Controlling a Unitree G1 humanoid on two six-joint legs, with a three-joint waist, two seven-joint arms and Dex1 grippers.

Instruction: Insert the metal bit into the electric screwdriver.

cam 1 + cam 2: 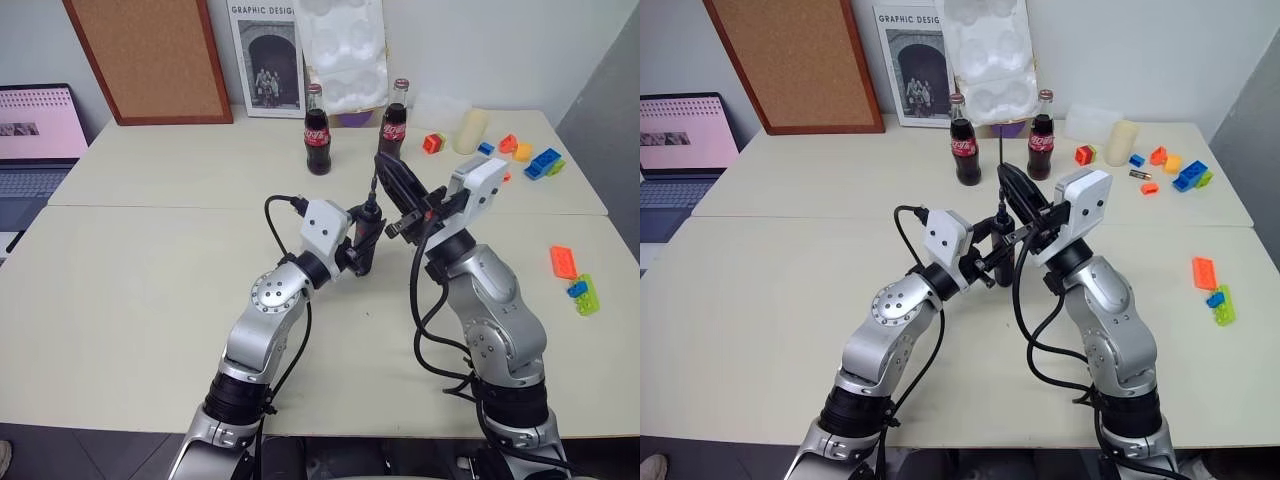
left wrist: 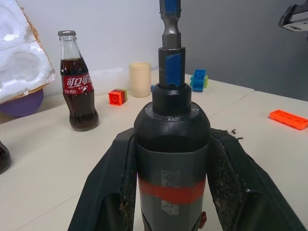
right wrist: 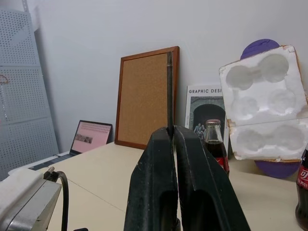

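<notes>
Over the table [image 1: 150,300], the left gripper [image 1: 362,255] is clamped round the screwdriver [image 2: 171,159], 1 black finger on each side of the barrel at the red band. The screwdriver stands nearly upright, its long axis vertical and its narrow nose pointing up.

The bit [image 2: 172,29] rises straight out of that nose, in line with the screwdriver, and its lower end already looks seated in the socket; how deep it sits I cannot tell.

Just beyond and higher, the right gripper [image 3: 172,132] comes in from the right, slanting up and to the left, with its 2 fingers pressed together. The bit shows at their tips, so they appear to pinch its upper part.

My reading is that any remaining move is a push straight down along that shared upright line, and the right arm is the 1 placed for it.
</notes>
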